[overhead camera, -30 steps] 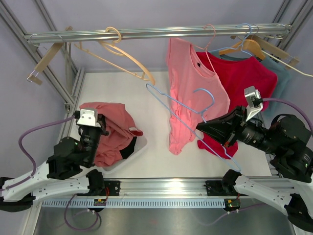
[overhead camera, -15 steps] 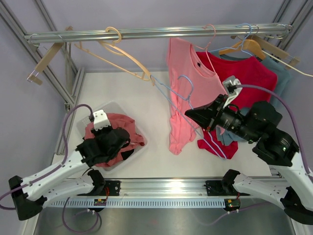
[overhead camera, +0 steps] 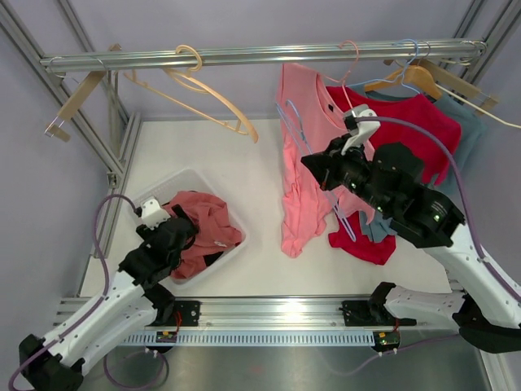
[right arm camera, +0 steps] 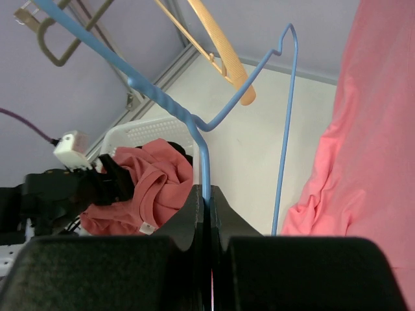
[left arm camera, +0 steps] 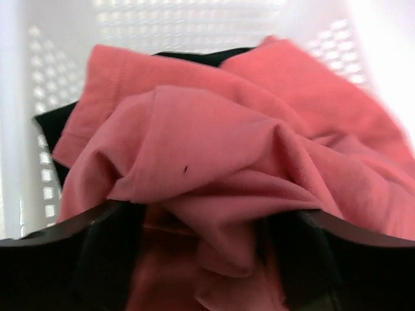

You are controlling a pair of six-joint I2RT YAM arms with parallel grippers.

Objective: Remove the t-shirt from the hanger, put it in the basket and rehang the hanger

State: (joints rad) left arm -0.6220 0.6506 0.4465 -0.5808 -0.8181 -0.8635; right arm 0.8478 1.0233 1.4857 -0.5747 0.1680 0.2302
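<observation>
White-black arms [overhead camera: 114,300], purple cables [overhead camera: 98,236], black fingers [right arm camera: 185,223]

1. Pale lilac-grey walls [overhead camera: 244,20] are closing in the space beyond my right hand [overhead camera: 308,163] and out to the side of my left hand [overhead camera: 186,230].
2. A long aluminium rail [overhead camera: 244,55] is running crosswise above and beyond my right hand.
3. Slanted aluminium posts [overhead camera: 98,140] are rising just outside my left hand, climbing toward that rail's end.
4. A white tabletop [overhead camera: 244,187] is lying below and between my two hands.
5. A slotted metal beam [overhead camera: 277,308] is edging the table behind both hands.
6. Bright, even light is washing over the tabletop, leaving only soft shadows.
</observation>
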